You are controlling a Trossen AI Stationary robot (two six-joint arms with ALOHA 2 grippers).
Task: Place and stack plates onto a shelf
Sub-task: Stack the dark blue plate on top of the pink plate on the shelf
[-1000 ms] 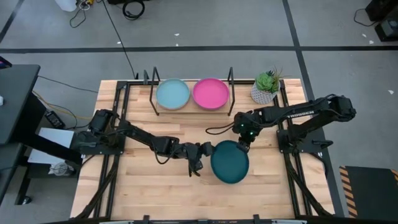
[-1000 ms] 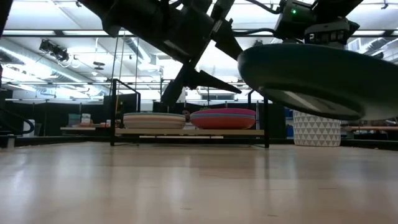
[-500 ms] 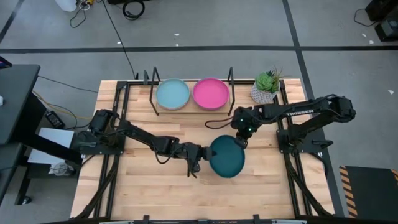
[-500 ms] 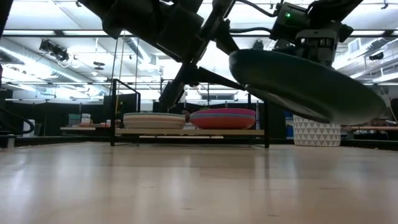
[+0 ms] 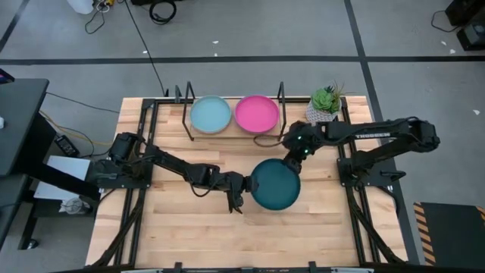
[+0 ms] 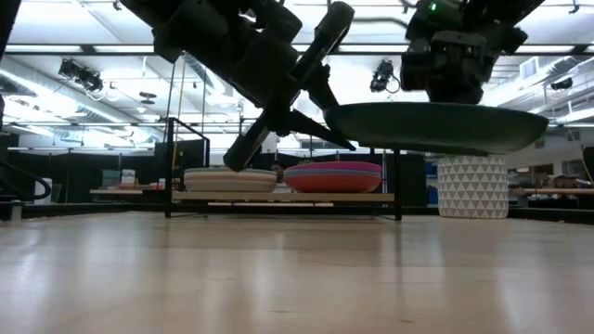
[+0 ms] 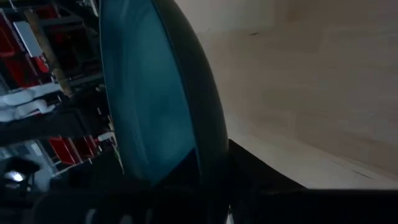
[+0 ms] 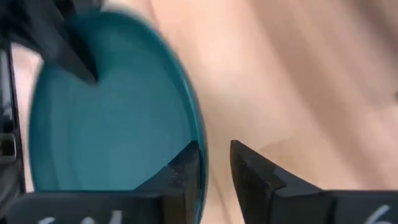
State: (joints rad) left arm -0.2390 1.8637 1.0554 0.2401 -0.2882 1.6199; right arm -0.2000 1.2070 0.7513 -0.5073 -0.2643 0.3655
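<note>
A dark teal plate (image 5: 273, 184) hangs level above the middle of the table. My left gripper (image 5: 244, 186) reaches in from the left and is shut on the plate's left rim. Above the plate's far right rim stands my right gripper (image 8: 214, 149), open and pointing down, with a gap showing between its fingers. The shelf (image 5: 231, 135) at the far edge carries two stacks. One is topped by a light blue plate (image 5: 210, 115), the other by a magenta plate (image 5: 256, 114). My left gripper pinches the dark teal plate's left rim (image 7: 208, 143) between its two fingers, one on the upper face and one under it. The fingers come in about level from the table's left. The plate is lifted clear of the table and sits level. My right gripper has one finger (image 8: 186, 165) inside the far right rim (image 8: 200, 134) and one outside it. I cannot tell whether either finger still touches the rim.
A small green plant in a white pot (image 5: 324, 106) stands right of the shelf, close behind my right arm. Bare wood lies under and in front of the hanging plate (image 6: 436, 127). Black frame rails run along both table sides.
The dark teal plate has swung from a slight tilt to level and has shifted a little toward the left and far edges. Its left rim has come in between my left gripper's fingers. My right gripper has moved toward the far edge.
</note>
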